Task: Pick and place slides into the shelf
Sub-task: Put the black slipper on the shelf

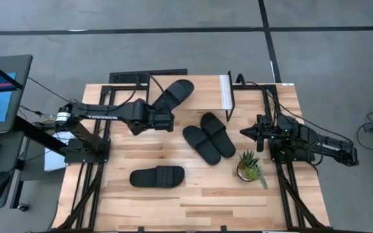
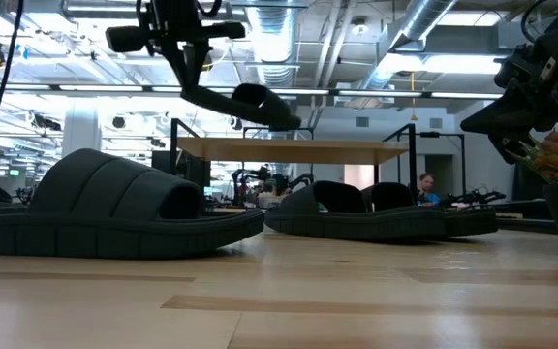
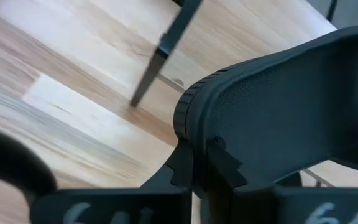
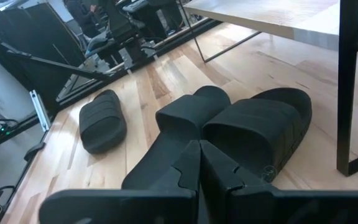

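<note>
The left gripper [image 1: 168, 120], pinching 1 sandal [image 1: 173, 94], should keep it level while lowering it onto the shelf [image 1: 190, 84].

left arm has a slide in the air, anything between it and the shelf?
Nothing visible. The left gripper is shut on a matte black rubbery slide sandal, which is lifted over the low shelf's light wood plank top. In the low view the sandal hangs clear above the plank, which is bare where it shows.
</note>
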### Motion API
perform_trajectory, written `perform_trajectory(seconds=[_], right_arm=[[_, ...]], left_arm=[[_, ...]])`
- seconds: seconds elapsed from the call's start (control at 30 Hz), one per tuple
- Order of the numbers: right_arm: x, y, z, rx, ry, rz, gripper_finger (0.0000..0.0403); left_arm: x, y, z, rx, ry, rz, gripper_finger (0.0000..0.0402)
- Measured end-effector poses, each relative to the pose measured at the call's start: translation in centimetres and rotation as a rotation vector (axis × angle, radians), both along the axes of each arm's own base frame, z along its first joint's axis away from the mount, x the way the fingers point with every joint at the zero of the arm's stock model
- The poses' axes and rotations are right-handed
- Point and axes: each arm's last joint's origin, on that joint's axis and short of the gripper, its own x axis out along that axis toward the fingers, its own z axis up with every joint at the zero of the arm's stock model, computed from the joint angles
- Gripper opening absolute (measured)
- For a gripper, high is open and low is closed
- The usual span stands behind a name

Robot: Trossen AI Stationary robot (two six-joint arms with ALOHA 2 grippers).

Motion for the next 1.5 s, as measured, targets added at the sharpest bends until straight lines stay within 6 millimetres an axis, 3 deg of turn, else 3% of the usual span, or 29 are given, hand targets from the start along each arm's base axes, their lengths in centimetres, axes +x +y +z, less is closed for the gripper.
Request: perform_trajectory(seconds=[0.47,1.5], right_arm=[[0.0,0.0,0.0,0.001,0.001,0.000,0.0000],[0.0,0.0,0.0,0.002,0.001,0.001,0.0000]], left_arm=[[-0.7,3.0,0.0,0.028,0.034,0.102,0.0001],[-1.1,6.2,0.1,0.042,0.004,0.215,0.0000]])
